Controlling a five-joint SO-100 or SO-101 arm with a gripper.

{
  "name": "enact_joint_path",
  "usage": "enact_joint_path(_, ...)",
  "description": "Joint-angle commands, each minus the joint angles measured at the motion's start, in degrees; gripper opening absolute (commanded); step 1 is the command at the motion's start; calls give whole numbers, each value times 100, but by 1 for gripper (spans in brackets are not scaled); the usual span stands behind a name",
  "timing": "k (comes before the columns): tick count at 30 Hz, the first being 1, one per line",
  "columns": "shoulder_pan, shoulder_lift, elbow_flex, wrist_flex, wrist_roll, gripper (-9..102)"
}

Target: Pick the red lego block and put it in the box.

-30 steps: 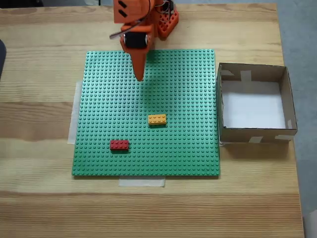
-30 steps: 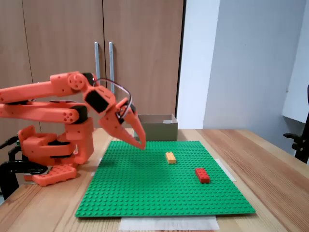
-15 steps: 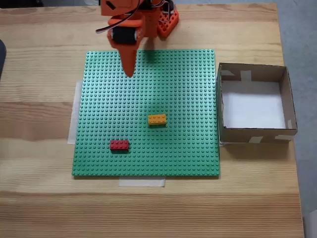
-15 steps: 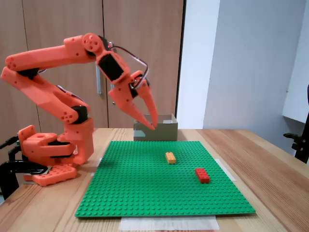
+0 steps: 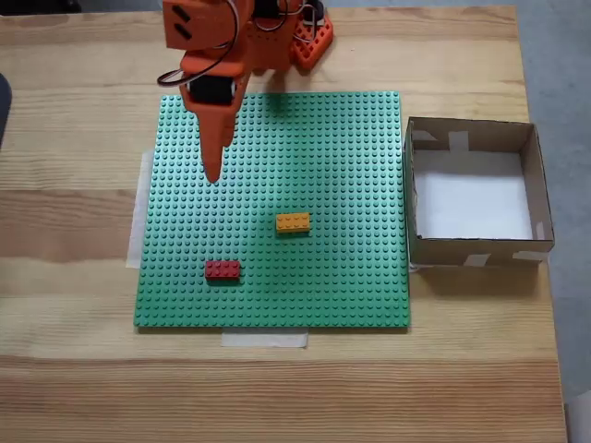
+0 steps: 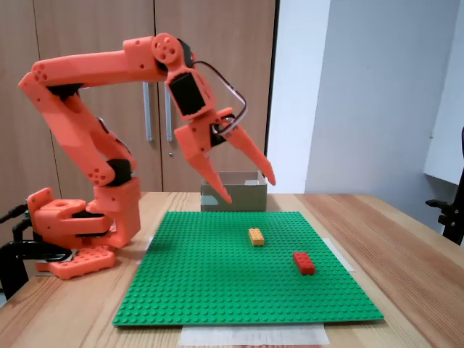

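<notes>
The orange two-finger gripper [image 6: 249, 188] hangs high above the green studded baseplate [image 5: 323, 277] with its fingers [image 6: 255, 156] spread wide, holding and touching nothing. Seen from above, the fingers overlap into a single orange point [image 5: 212, 161], so the gap only shows in the side-on fixed view.

The small red rectangular lego block [image 5: 223, 269] sits on the baseplate near its front edge, well apart from the gripper, with the yellow-orange brick [image 5: 293, 222] near it.

The square shallow brown cardboard box [image 5: 533, 175] stands on the wooden counter [image 5: 74, 369] just beside the baseplate; in the side-on fixed view the arm partly hides it [image 6: 246, 194]. No writing can be read.
</notes>
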Motion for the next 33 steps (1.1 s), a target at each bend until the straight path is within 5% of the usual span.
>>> enact_joint_path(1, 35, -378, -554, 193, -105, 37)
enact_joint_path(33, 457, -4491, -3463, -264, -404, 24)
